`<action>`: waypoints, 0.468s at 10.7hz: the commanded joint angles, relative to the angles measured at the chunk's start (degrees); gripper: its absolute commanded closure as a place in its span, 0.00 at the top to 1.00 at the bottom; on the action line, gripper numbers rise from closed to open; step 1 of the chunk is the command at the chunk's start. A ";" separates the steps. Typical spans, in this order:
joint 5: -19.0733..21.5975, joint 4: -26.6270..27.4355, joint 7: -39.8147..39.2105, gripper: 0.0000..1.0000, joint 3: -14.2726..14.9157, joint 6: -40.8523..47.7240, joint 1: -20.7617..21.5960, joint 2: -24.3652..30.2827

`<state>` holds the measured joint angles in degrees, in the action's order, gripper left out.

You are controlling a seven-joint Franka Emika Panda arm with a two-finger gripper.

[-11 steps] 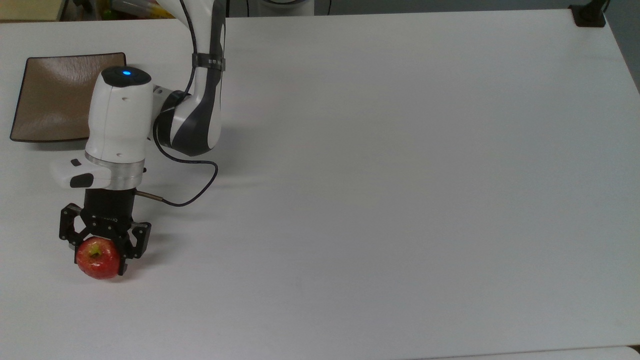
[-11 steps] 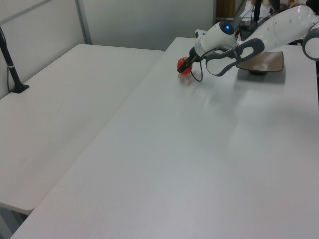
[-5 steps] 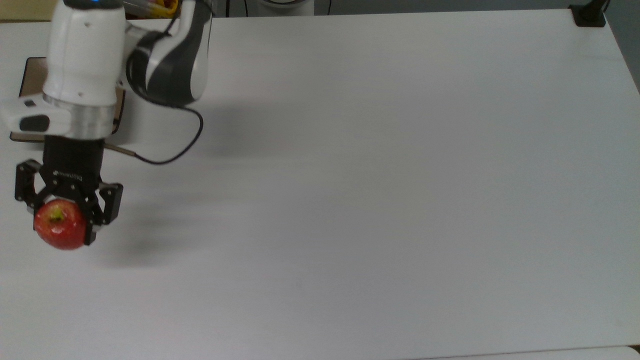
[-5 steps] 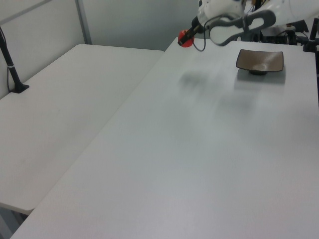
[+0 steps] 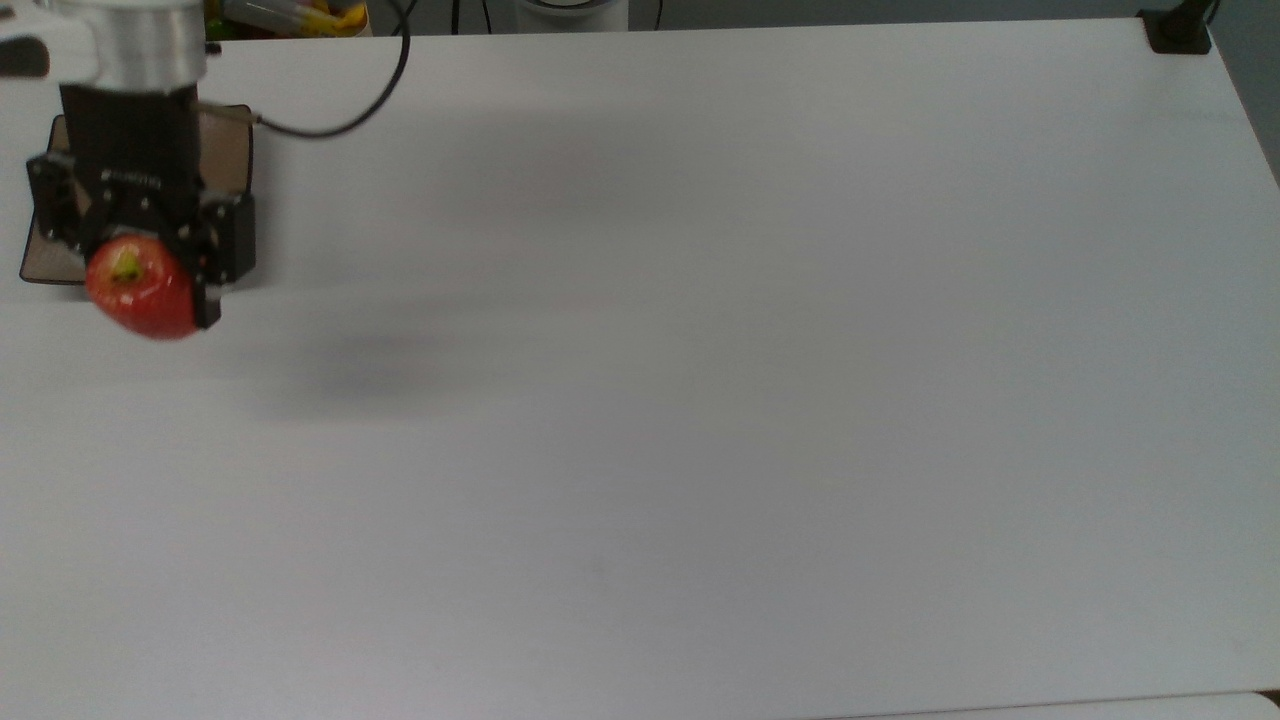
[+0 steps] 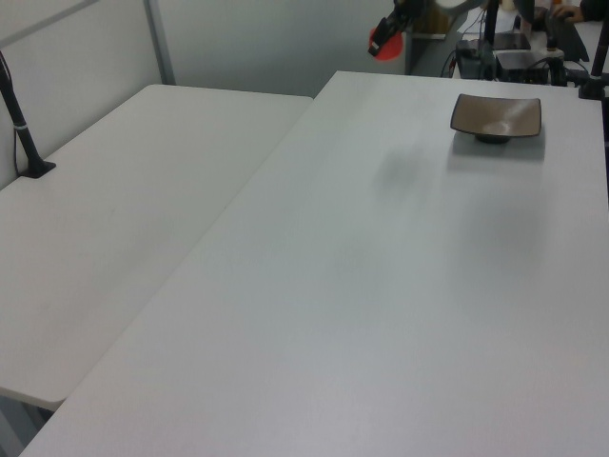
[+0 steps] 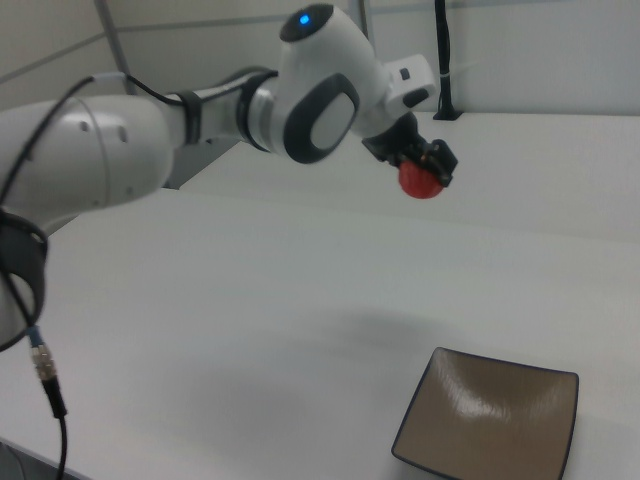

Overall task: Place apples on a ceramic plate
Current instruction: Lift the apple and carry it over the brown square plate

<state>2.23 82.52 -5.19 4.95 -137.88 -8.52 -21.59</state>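
Apple (image 7: pixel 420 181) aloft, seemingly beside plate (image 7: pixel 492 418)

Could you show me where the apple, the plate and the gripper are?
apple (image 5: pixel 140 288), top view, its red skin.
ceramic plate (image 6: pixel 497 115), left view, its brown middle.
gripper (image 7: pixel 428 170), right view, between the fingertips that clasp the apple.

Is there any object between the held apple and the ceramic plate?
No. In the right view the apple, held in the gripper, hangs above the white table; only bare tabletop lies between it and the ceramic plate.

claw (image 5: pixel 140 262) raised higher, apple (image 5: pixel 140 286) carried toward plate (image 5: pixel 232 150)
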 commanded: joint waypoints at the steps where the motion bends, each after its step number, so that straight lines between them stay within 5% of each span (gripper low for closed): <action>1: 3.55 9.14 -5.85 0.33 -0.03 11.90 0.96 11.37; 5: 9.89 18.62 -31.48 0.33 0.15 23.09 -4.64 20.88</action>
<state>8.76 92.48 -22.52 4.87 -117.59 -9.35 -7.23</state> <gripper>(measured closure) 0.211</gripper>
